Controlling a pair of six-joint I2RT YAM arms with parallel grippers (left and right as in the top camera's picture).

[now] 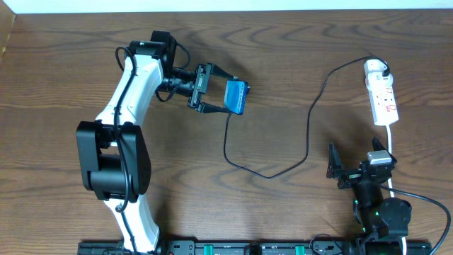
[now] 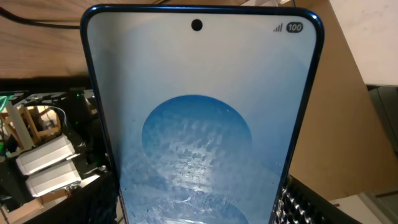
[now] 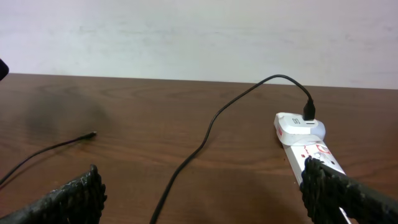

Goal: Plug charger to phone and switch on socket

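left claw [image 1: 221, 94] clamped on blue-screened phone [image 1: 236, 97], seemingly tilted upright, right claw [image 3: 202, 194] spread wide, charger [image 1: 308, 124] tip lying loose

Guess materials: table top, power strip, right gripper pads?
Table: wood or wood-look laminate. It is dark brown with visible grain and a low sheen.
Power strip: white moulded plastic, smooth and slightly glossy.
Pads of the right gripper: black with a knobbly textured face, likely rubber or printed plastic; the look doesn't settle which.
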